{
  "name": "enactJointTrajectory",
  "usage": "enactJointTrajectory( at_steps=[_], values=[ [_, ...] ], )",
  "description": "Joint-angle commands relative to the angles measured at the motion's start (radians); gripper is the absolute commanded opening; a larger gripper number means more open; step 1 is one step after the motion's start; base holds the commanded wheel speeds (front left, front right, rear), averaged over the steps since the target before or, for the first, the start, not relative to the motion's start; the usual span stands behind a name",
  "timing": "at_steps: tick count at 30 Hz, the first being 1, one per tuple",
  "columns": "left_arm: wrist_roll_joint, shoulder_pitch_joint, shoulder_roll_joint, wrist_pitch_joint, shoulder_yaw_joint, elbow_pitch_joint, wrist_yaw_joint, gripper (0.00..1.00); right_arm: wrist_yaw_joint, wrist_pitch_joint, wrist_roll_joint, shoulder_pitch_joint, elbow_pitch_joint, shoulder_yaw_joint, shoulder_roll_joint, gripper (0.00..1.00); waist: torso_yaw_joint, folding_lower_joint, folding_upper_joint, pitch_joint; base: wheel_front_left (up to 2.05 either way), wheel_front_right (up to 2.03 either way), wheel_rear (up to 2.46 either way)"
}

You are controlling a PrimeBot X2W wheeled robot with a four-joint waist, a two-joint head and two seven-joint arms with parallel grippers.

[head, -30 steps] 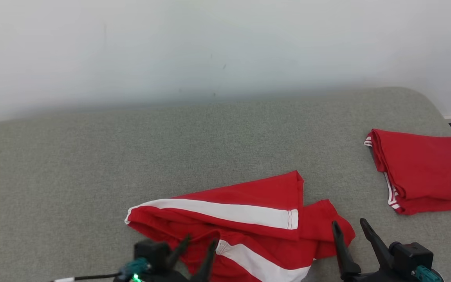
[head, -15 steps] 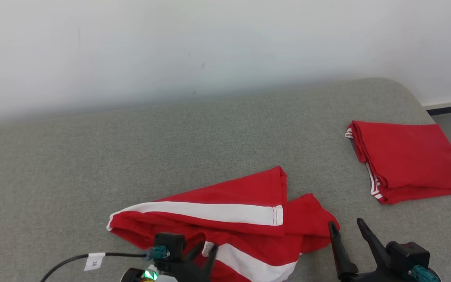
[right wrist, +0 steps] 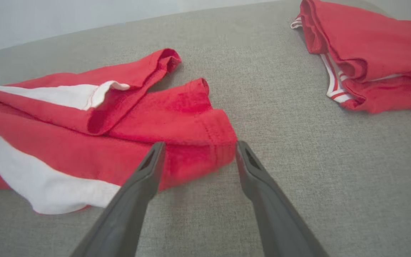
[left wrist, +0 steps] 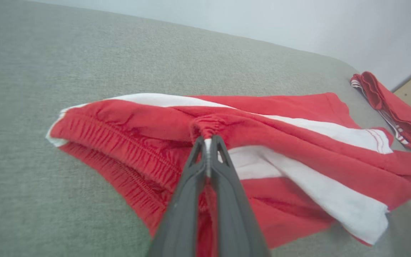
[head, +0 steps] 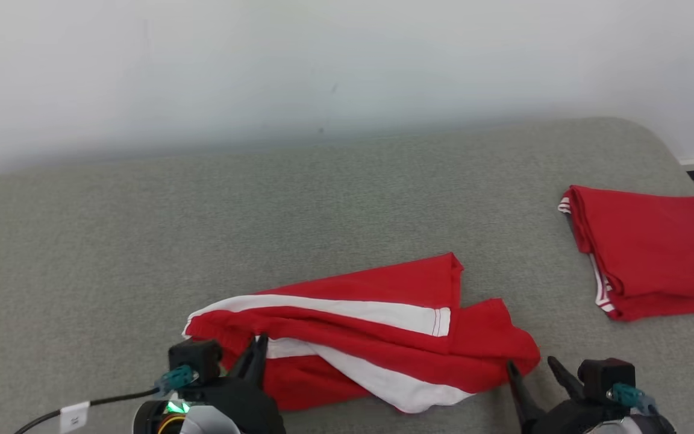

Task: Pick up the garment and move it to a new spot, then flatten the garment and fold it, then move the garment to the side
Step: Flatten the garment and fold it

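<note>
The red garment [head: 359, 337] with broad white stripes is seen lying crumpled on the near part of the grey fabric-covered surface [head: 142, 241], directly in front of the robot. Its gathered elastic waistband is turned toward the robot's left, and a bunched fold of that waistband is pinched between the closed fingers of the left end effector [left wrist: 208, 141], which is clenched on the cloth and held low, fingers pointed forward over the garment. The right end effector [right wrist: 200, 144] is held low at the garment's right-hand hem, released, with its fingers spread wide; the hem corner is seen between the two fingertips, though whether it is touched cannot be told. A second red garment [head: 648, 253], neatly folded, is seen well apart at the far right of the surface, near its edge
</note>
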Motion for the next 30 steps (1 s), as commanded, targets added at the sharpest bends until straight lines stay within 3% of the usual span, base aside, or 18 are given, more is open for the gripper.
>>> enactJointTrajectory(
  at_steps=[1,5,9,10,11,12,21,27,30],
  values=[
    [0.001,0.009,0.006,-0.016,0.008,-0.004,0.009,0.00,-0.002,0.016,-0.010,-0.016,0.012,-0.012,0.000,1.00,0.023,0.0000,0.0000,0.005,0.00,0.00,0.00],
    [0.010,0.000,0.002,-0.035,0.007,-0.007,0.011,0.00,-0.003,0.066,-0.028,-0.053,0.059,-0.057,0.000,1.00,0.053,0.0000,0.0000,0.013,0.00,0.00,0.00],
    [0.009,-0.009,-0.008,-0.042,0.001,-0.001,0.005,0.00,-0.003,0.089,0.009,-0.079,0.100,-0.035,0.001,1.00,0.061,0.0000,0.0000,0.020,0.00,0.00,0.00],
    [0.009,-0.011,-0.011,-0.042,0.000,0.000,0.005,0.00,-0.002,0.097,0.013,-0.084,0.108,-0.029,0.000,0.82,0.063,0.0000,0.0000,0.022,0.00,0.00,0.00],
    [0.009,-0.014,-0.012,-0.045,-0.001,0.001,0.004,0.00,-0.003,0.097,0.012,-0.094,0.108,-0.022,0.000,0.24,0.064,0.0000,0.0000,0.023,0.00,0.00,0.00],
    [0.010,-0.016,-0.013,-0.047,-0.001,-0.001,0.002,0.00,-0.003,0.093,0.012,-0.102,0.105,-0.020,0.000,0.00,0.064,0.0000,0.0000,0.024,0.00,0.00,0.00],
    [-0.001,-0.042,-0.020,-0.108,0.043,-0.062,-0.006,0.00,-0.003,0.075,-0.006,-0.120,-0.036,-0.089,0.000,0.00,0.065,0.0000,0.0000,0.023,0.00,0.00,0.00],
    [-0.016,-0.046,-0.006,-0.116,0.072,-0.143,-0.004,0.00,-0.003,0.139,-0.024,-0.157,-0.195,-0.164,0.000,0.00,0.074,0.0000,0.0000,0.023,0.00,0.00,0.00],
    [-0.014,-0.053,0.007,-0.104,0.076,-0.150,0.005,0.00,-0.003,0.178,0.005,-0.231,-0.184,-0.175,0.000,0.00,0.079,0.0000,0.0000,0.037,0.00,0.00,0.00]
  ],
)
